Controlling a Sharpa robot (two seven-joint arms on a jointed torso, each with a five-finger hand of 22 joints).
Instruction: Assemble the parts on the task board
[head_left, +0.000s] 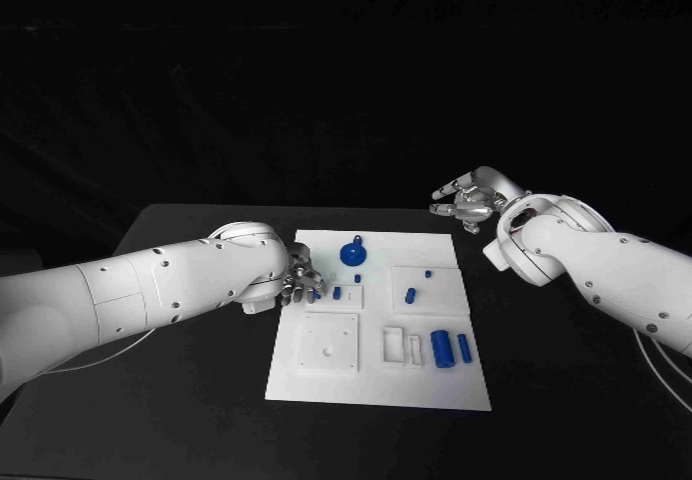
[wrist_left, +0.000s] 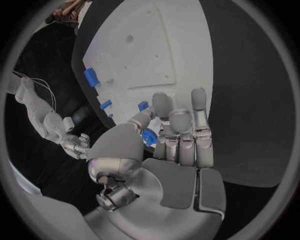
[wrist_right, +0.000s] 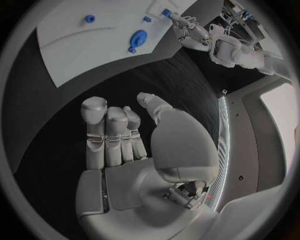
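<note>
left hand (wrist_left: 178, 135) pinching blue part (wrist_left: 149, 137)

Head view: camera above the table (head_left: 173, 420), looking obliquely down, wide enough to take in the whole board (head_left: 378, 390) and both arms. Left wrist view: fisheye behind the left hand (wrist_left: 181, 142), very close to it, facing along the fingers onto the board (wrist_left: 181, 55) just beyond them. Right wrist view: fisheye behind the right hand (wrist_right: 122, 137), facing across bare table toward the board (wrist_right: 81, 40), well beyond the fingertips. All three views share the board; each wrist view also catches the opposite hand.
</note>
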